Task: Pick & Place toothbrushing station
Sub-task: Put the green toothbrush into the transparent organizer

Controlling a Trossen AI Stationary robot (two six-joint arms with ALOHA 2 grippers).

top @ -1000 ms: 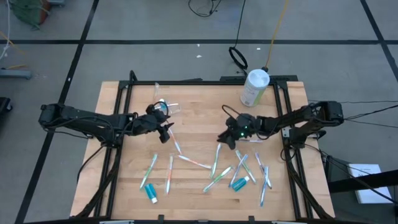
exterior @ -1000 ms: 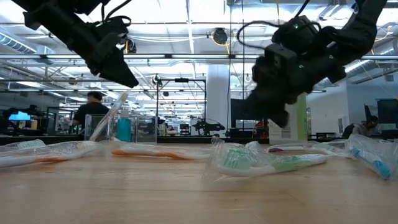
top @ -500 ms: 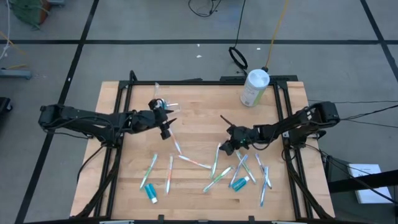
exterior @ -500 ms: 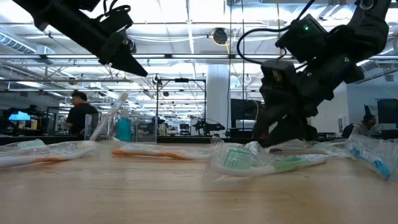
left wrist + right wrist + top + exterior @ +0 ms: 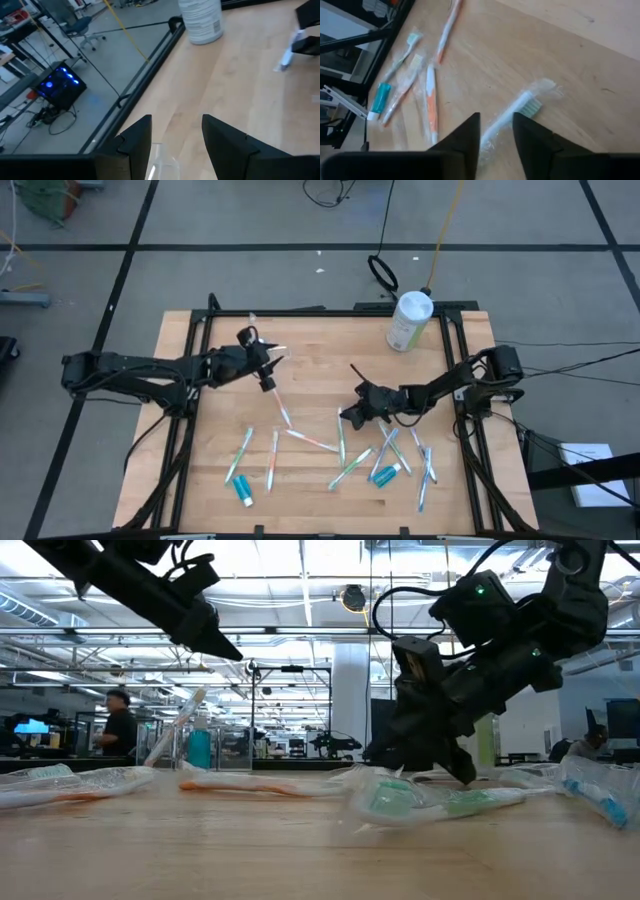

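The clear cup (image 5: 160,745) stands on the table's far left part. A toothbrush leans in it and a blue tube (image 5: 200,745) stands in it. My left gripper (image 5: 267,378) hangs open above and beside it, and the cup's rim (image 5: 161,162) shows between its fingers. My right gripper (image 5: 345,417) is down at the table's middle, closing on a wrapped green-bristled toothbrush (image 5: 532,104). Several more wrapped toothbrushes (image 5: 245,450) and tubes (image 5: 385,473) lie along the near part of the table. My right gripper has the wrapped toothbrush's handle (image 5: 496,125) between its two fingers, a short way behind the bristle head. The fingers slant down from the table's right side. The toothbrush lies flat on the table, its head (image 5: 390,798) sticking out beyond the fingertips.
A white canister (image 5: 408,320) with a green label stands at the far right corner. An orange-handled toothbrush (image 5: 432,107) and a blue tube (image 5: 381,97) lie to the left of the right gripper. The black frame rails (image 5: 195,360) run along both sides of the board.
My right gripper has sunk to the table and gone toward its left and near edges, rolling as it went. It now sits on the green toothbrush, whose head has shifted a little. My left gripper has gone toward the far edge, risen slightly and rolled.
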